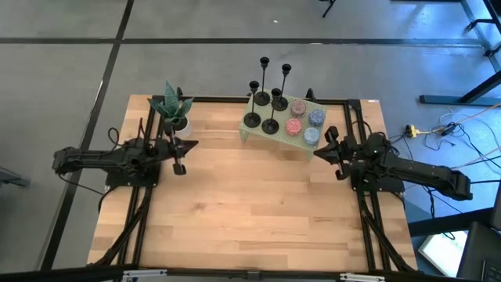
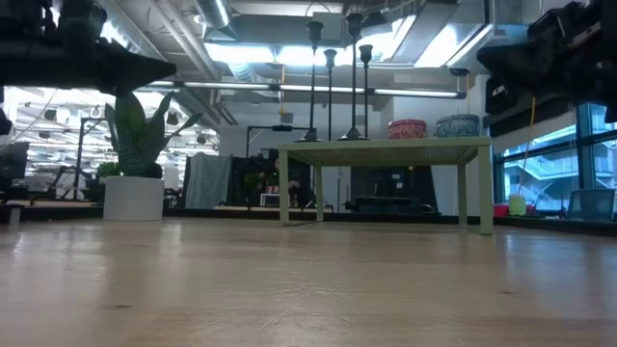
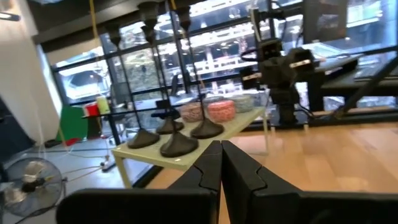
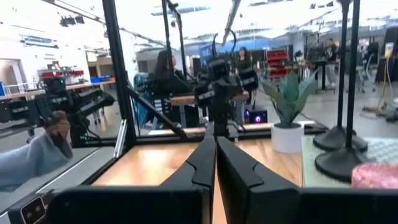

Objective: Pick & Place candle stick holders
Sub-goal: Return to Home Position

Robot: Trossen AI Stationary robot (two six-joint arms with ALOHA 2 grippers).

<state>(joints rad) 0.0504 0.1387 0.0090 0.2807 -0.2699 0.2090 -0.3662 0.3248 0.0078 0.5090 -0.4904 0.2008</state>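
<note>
Four slim black candle stick holders stand by their round bases on a small pale green table at the far middle of the wooden table; they also show in the low view and the left wrist view. My left gripper hovers at the left, shut and empty, its fingertips together in its wrist view. My right gripper hovers at the right, near the small table's right end, shut and empty.
Several round patterned tins sit on the small green table beside the holders. A potted plant in a white pot stands at the far left. A person's sleeve and hand show beyond the table in the right wrist view.
</note>
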